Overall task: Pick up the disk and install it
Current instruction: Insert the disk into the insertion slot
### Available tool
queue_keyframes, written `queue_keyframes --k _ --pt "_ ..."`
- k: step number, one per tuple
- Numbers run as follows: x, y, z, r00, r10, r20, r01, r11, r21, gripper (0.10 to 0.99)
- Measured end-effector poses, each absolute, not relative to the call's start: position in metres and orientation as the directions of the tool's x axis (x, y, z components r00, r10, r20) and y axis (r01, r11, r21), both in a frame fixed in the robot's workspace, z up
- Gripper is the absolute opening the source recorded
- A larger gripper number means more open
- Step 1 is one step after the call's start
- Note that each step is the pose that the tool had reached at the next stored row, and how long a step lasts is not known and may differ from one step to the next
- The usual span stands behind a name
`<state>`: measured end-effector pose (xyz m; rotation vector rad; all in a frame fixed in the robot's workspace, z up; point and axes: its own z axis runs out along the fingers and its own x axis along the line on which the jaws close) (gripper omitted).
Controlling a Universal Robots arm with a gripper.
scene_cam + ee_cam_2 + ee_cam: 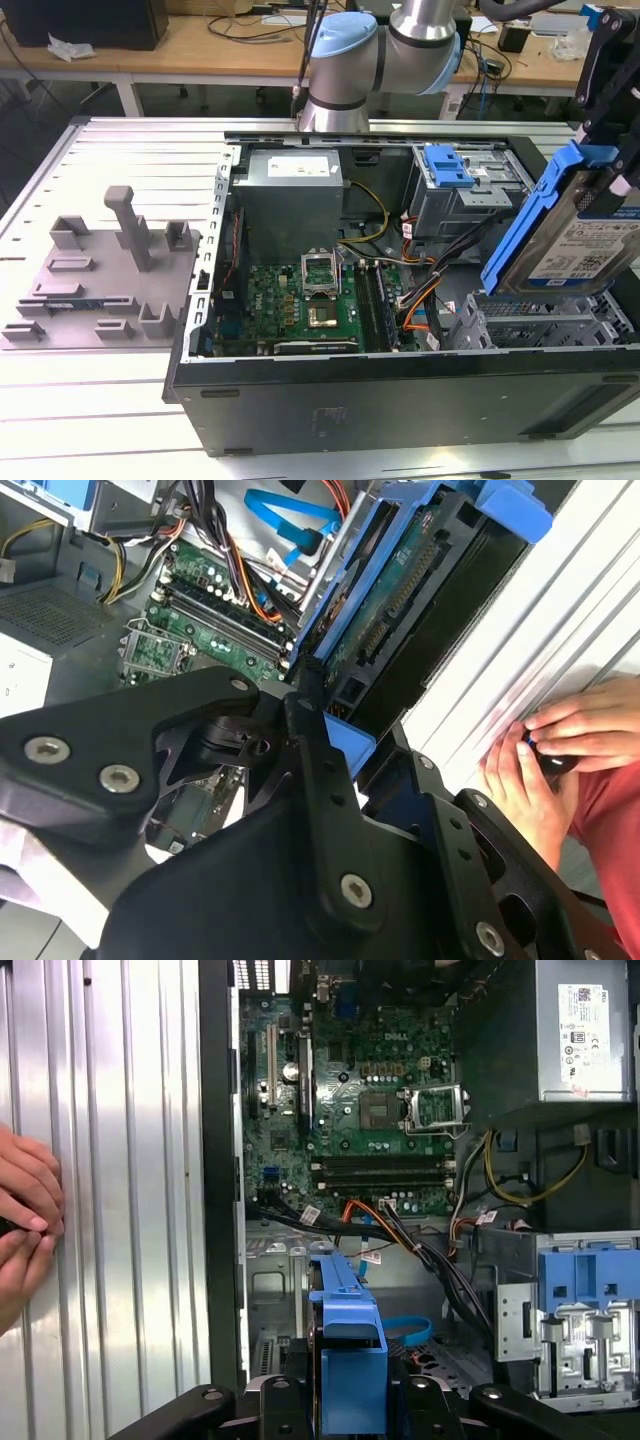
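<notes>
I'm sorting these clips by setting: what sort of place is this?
Probably a robotics or electronics lab: an opened computer case lies on a slotted metal workbench, a robot arm holds the disk above it, and cable-strewn wooden desks stand behind.

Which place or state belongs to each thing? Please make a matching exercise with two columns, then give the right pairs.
1. disk
2. grey fixture
3. power supply
4. motherboard

A. on the table, outside the computer case
B. grey box in a corner of the case
C. green, flat inside the case
D. held tilted by the gripper

Pairs: 1-D, 2-A, 3-B, 4-C
</notes>
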<state>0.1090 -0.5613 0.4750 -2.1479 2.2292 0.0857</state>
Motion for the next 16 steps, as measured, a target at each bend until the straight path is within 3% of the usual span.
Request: queue_keyframes --k 16 --pt "0.113 -0.5587 0.4645 -0.043 -0.997 -0.071 -0.999 0.043 0.008 0.365"
